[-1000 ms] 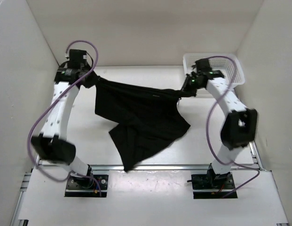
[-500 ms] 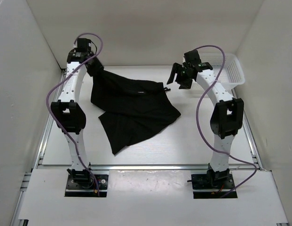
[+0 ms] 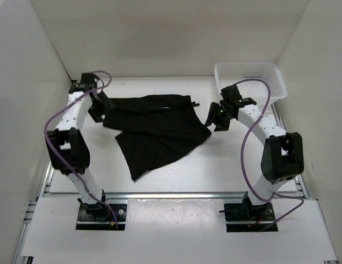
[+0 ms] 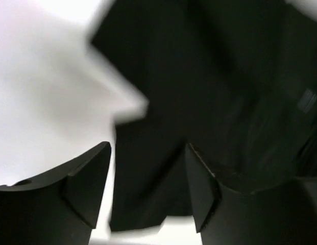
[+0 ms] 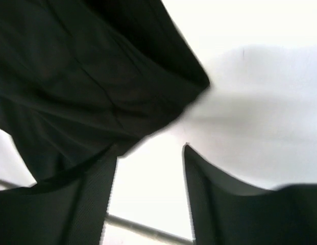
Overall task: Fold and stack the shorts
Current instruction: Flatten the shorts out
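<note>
The black shorts (image 3: 157, 126) lie loosely spread on the white table, one leg running toward the front left. My left gripper (image 3: 98, 110) hovers at their left edge. In the left wrist view it (image 4: 148, 189) stands open, and the shorts (image 4: 209, 76) lie below and between the fingers (image 4: 81, 189) without being clamped. My right gripper (image 3: 216, 118) is at the shorts' right edge. It (image 5: 150, 196) is open in the right wrist view, with bare table between its fingers (image 5: 212, 204), and the shorts (image 5: 81, 76) fill the upper left.
A white mesh basket (image 3: 275, 82) stands at the back right corner, just behind the right arm. White walls close in the table on the left, back and right. A metal rail (image 3: 176, 194) runs along the near edge.
Both grippers have opened and let go of the shorts, which have dropped flat onto the table. Both grippers have then come lower and nearer, beside the cloth's edges.
</note>
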`<control>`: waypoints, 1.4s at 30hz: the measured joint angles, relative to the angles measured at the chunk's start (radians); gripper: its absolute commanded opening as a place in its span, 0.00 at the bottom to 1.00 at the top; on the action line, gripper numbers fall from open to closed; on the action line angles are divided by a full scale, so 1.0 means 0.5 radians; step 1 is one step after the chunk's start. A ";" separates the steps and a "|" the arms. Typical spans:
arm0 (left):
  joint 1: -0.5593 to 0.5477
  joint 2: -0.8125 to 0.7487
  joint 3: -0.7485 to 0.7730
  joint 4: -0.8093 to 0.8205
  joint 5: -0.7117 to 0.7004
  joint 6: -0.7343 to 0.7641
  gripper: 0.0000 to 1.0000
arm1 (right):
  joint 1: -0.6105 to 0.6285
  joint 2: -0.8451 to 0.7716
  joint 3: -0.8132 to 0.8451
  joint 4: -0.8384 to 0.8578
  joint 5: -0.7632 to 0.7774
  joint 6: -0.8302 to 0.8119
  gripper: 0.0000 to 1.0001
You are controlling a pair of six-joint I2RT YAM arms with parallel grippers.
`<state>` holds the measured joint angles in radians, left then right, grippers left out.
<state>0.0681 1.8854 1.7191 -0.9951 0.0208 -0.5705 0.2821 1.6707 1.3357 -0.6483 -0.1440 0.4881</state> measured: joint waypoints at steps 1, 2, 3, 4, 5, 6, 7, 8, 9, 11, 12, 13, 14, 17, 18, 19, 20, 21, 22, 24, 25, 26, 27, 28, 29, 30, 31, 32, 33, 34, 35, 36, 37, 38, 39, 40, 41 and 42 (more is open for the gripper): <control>-0.026 -0.149 -0.206 -0.008 0.027 0.002 0.69 | 0.000 0.001 -0.061 0.008 -0.014 0.006 0.63; -0.067 -0.275 -0.365 -0.006 0.050 0.002 0.71 | -0.001 0.001 -0.121 0.009 -0.041 0.008 0.65; -0.130 -0.414 -0.539 0.018 0.080 -0.008 0.75 | -0.002 0.001 -0.170 0.013 -0.067 0.013 0.68; -0.205 -0.548 -0.709 0.042 0.117 -0.023 0.79 | -0.006 0.002 -0.209 0.029 -0.097 0.018 0.69; -0.287 -0.671 -0.869 0.053 0.160 -0.047 0.89 | -0.012 0.004 -0.248 0.053 -0.131 0.024 0.70; -0.374 -0.763 -1.001 0.069 0.206 -0.070 0.92 | -0.019 0.011 -0.275 0.079 -0.165 0.034 0.70; -0.463 -0.848 -1.137 0.084 0.244 -0.111 0.93 | -0.031 0.024 -0.295 0.109 -0.201 0.042 0.70; -0.552 -0.913 -1.265 0.085 0.281 -0.154 0.93 | -0.043 0.047 -0.305 0.138 -0.233 0.051 0.70; -0.624 -0.952 -1.367 0.093 0.305 -0.203 0.95 | -0.054 0.077 -0.308 0.169 -0.259 0.056 0.72; -0.725 -0.989 -1.531 0.117 0.330 -0.291 0.95 | -0.069 0.153 -0.308 0.240 -0.301 0.064 0.72; -0.770 -0.990 -1.605 0.137 0.338 -0.342 0.96 | -0.074 0.195 -0.307 0.271 -0.314 0.066 0.72; -0.800 -0.986 -1.655 0.156 0.341 -0.378 0.96 | -0.076 0.234 -0.307 0.296 -0.325 0.066 0.72; -0.835 -0.980 -1.695 0.174 0.343 -0.412 0.96 | -0.076 0.277 -0.307 0.313 -0.334 0.066 0.71; -0.942 -0.914 -1.753 0.266 0.346 -0.505 0.95 | -0.076 0.391 -0.303 0.356 -0.348 0.069 0.64; -0.972 -0.872 -1.760 0.298 0.350 -0.529 0.93 | -0.076 0.421 -0.292 0.357 -0.369 0.083 0.61; -1.008 -0.816 -1.764 0.339 0.357 -0.552 0.89 | -0.076 0.436 -0.277 0.365 -0.378 0.089 0.55; -1.038 -0.755 -1.768 0.378 0.358 -0.571 0.77 | -0.076 0.446 -0.264 0.379 -0.375 0.089 0.51; -1.061 -0.691 -1.770 0.407 0.357 -0.592 0.66 | -0.076 0.456 -0.249 0.396 -0.378 0.102 0.46; -1.083 -0.633 -1.771 0.432 0.352 -0.603 0.51 | -0.076 0.464 -0.238 0.411 -0.378 0.108 0.32; -1.094 -0.570 -1.747 0.414 0.362 -0.612 0.11 | -0.076 0.484 -0.200 0.423 -0.378 0.124 0.18; -1.083 -0.553 -1.740 0.420 0.360 -0.610 0.10 | -0.076 0.502 -0.167 0.420 -0.378 0.133 0.12; -1.064 -0.536 -1.727 0.424 0.359 -0.596 0.10 | -0.076 0.523 -0.126 0.420 -0.378 0.140 0.01; -1.032 -0.510 -1.698 0.417 0.364 -0.573 0.10 | -0.076 0.542 -0.079 0.413 -0.378 0.141 0.01; -0.993 -0.485 -1.662 0.417 0.359 -0.549 0.10 | -0.076 0.567 -0.018 0.398 -0.378 0.152 0.01; -0.941 -0.458 -1.603 0.409 0.345 -0.515 0.10 | -0.076 0.593 0.054 0.379 -0.378 0.162 0.01; -0.874 -0.430 -1.523 0.393 0.328 -0.482 0.10 | -0.076 0.615 0.137 0.355 -0.377 0.165 0.01; -0.812 -0.410 -1.434 0.368 0.303 -0.456 0.10 | -0.076 0.635 0.222 0.329 -0.376 0.166 0.01; -0.737 -0.400 -1.316 0.336 0.280 -0.421 0.10 | -0.076 0.653 0.323 0.304 -0.375 0.169 0.01; -0.681 -0.400 -1.199 0.292 0.255 -0.392 0.10 | -0.076 0.656 0.410 0.283 -0.372 0.170 0.01; -0.628 -0.400 -1.047 0.243 0.224 -0.364 0.10 | -0.076 0.656 0.499 0.254 -0.364 0.169 0.01; -0.571 -0.407 -0.880 0.214 0.198 -0.333 0.10 | -0.076 0.649 0.575 0.240 -0.356 0.169 0.01; -0.526 -0.417 -0.729 0.192 0.178 -0.303 0.10 | -0.076 0.634 0.632 0.235 -0.349 0.169 0.01; -0.486 -0.438 -0.571 0.165 0.159 -0.277 0.10 | -0.076 0.604 0.663 0.233 -0.343 0.168 0.01; -0.464 -0.470 -0.476 0.157 0.143 -0.257 0.10 | -0.076 0.568 0.665 0.227 -0.337 0.169 0.01; -0.449 -0.525 -0.409 0.150 0.131 -0.237 0.10 | -0.076 0.517 0.652 0.206 -0.327 0.169 0.01; -0.445 -0.597 -0.384 0.136 0.127 -0.222 0.10 | -0.076 0.452 0.607 0.198 -0.315 0.169 0.01; -0.445 -0.675 -0.391 0.121 0.130 -0.211 0.10 | -0.076 0.369 0.524 0.201 -0.298 0.166 0.01; -0.456 -0.774 -0.448 0.122 0.134 -0.205 0.10 | -0.076 0.275 0.417 0.197 -0.283 0.163 0.01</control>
<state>-0.1600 1.4982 1.4952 -0.9340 0.0875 -0.6731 0.2443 1.8080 1.5444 -0.5499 -0.2855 0.5697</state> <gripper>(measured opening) 0.113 0.049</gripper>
